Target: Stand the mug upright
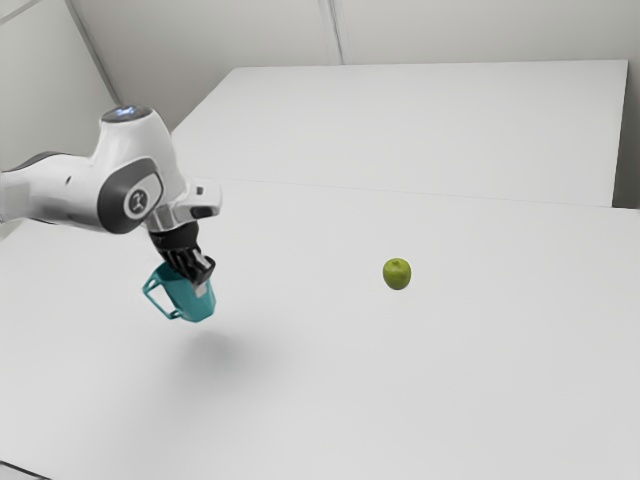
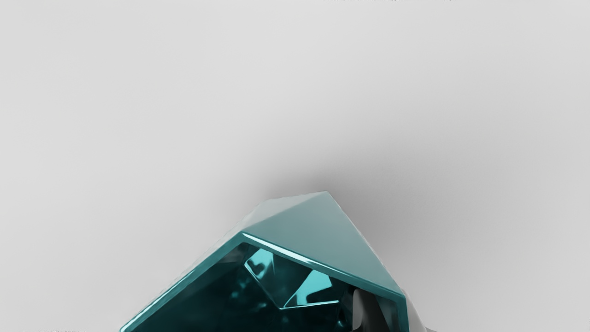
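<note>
No word or number can be read. On the arm [image 1: 60,200] there are two marks — a dark sign inside the round badge [image 1: 136,202] on its side, and a pale blue one on the dark cap [image 1: 127,114] at its top. Both are too small for me to tell their shape.

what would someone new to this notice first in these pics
Probably the teal mug, held tilted above the white table, its wall pinched by the black gripper, one finger inside and one outside. Next, the small green fruit resting on the table, farther toward the exterior view's right.
</note>
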You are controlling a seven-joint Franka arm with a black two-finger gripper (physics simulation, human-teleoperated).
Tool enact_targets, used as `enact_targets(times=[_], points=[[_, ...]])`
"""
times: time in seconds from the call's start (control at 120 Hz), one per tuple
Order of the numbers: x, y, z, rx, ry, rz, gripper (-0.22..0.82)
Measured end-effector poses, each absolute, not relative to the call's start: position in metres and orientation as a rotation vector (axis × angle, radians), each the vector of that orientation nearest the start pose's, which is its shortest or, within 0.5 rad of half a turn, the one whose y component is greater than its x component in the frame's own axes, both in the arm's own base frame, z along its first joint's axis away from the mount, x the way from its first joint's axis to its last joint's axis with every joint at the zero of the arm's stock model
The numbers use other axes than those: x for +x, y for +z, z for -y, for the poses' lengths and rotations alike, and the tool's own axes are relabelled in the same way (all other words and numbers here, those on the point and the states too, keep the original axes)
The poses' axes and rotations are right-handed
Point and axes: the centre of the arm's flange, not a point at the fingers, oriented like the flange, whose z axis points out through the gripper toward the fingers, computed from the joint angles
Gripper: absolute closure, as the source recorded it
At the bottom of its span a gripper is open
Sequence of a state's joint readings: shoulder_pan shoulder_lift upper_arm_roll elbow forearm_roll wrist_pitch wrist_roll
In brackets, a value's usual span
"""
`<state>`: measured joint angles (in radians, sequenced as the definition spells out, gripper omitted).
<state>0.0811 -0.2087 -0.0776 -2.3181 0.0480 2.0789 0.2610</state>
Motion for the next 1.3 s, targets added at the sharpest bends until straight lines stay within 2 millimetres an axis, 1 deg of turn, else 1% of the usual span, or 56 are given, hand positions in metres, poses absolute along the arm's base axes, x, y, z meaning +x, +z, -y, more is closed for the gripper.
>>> enact_targets(times=[0.467,0.692,0.833,1.125,1.3], points=[[0.484,0.395,0.021,-3.059,0.01,-0.199,0.78],[0.478,0.379,0.032,-3.062,0.024,-0.131,0.78],[0.475,0.37,0.033,-3.063,0.045,-0.078,0.78],[0.478,0.349,0.037,-3.065,0.083,-0.01,0.78],[0.479,0.344,0.039,-3.065,0.087,0.016,0.78]])
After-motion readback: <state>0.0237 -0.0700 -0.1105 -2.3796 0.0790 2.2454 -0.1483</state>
